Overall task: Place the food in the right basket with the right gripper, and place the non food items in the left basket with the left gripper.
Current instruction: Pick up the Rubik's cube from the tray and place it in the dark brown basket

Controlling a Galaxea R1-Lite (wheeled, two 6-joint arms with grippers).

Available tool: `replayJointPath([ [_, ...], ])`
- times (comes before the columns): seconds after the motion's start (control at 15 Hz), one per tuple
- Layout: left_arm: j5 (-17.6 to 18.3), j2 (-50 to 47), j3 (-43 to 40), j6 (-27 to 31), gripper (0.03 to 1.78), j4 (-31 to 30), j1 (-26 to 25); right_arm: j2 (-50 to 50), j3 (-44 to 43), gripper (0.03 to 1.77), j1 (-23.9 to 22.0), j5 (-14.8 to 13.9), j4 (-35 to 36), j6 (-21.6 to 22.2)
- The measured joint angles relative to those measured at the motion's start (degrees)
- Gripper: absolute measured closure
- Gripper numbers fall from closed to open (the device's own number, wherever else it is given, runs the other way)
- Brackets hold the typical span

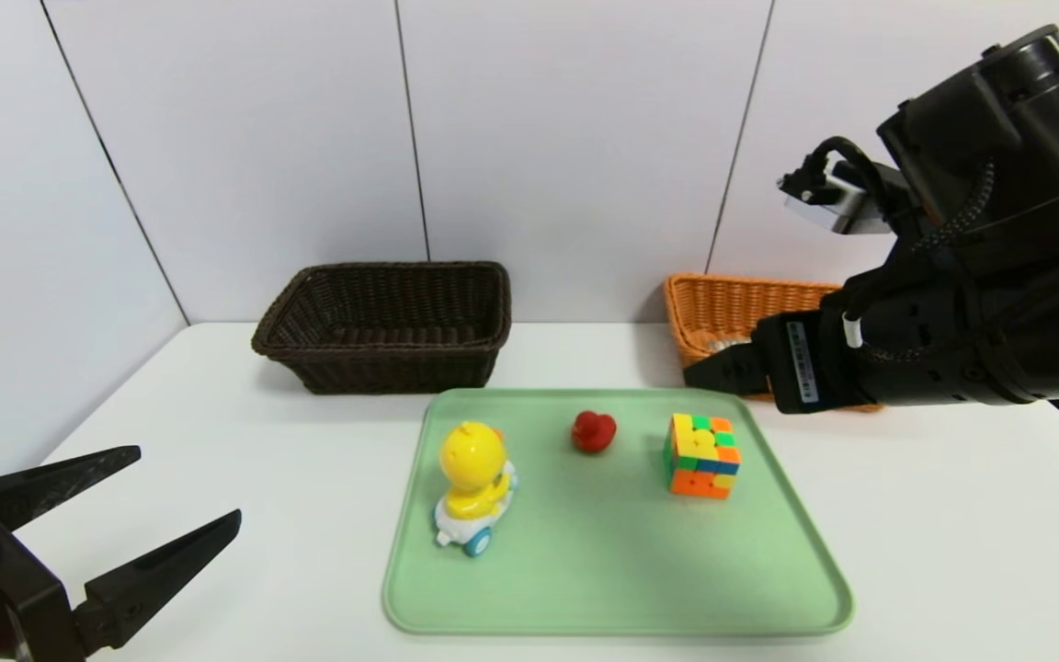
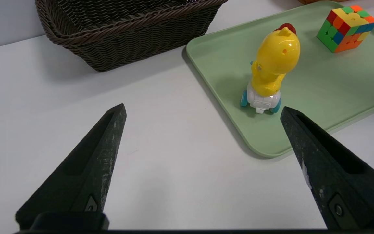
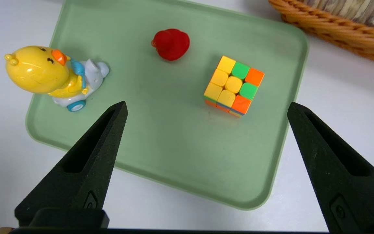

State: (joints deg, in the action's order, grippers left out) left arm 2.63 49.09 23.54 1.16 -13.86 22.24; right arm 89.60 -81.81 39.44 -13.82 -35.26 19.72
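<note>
Right hand (image 3: 206,107) hangs over the green tray (image 1: 768,588), fingers spread wide and gripping nothing, pointing steeply down. Striped bread (image 3: 352,11) seems to lie already in the orange basket (image 1: 723,308), though only a sliver shows. Left hand (image 1: 180,496), equally wide and empty, hovers high over the counter (image 1: 217,414) beside the tray. Still on the tray: yellow duck toy (image 1: 472,483), red duck (image 1: 593,430), puzzle cube (image 1: 701,455). Risk: the tall wheeled duck could roll or topple if pinched off-centre on its way to the dark basket (image 1: 387,326).
</note>
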Motion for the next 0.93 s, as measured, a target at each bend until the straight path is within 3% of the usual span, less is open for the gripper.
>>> replayJointPath([
  [0.4,0.0,-0.4,-0.3,0.0,0.12,0.0,0.0,8.0,-12.9,0.1,0.4,0.2,-15.8,6.7],
  [0.6,-0.2,-0.6,-0.6,0.1,0.12,0.0,0.0,12.2,-16.0,0.1,0.0,-0.2,-18.4,10.9],
  [0.93,-0.3,-1.1,-0.8,0.1,0.12,0.0,0.0,16.6,-18.0,0.1,-1.0,-0.5,-18.5,11.7],
])
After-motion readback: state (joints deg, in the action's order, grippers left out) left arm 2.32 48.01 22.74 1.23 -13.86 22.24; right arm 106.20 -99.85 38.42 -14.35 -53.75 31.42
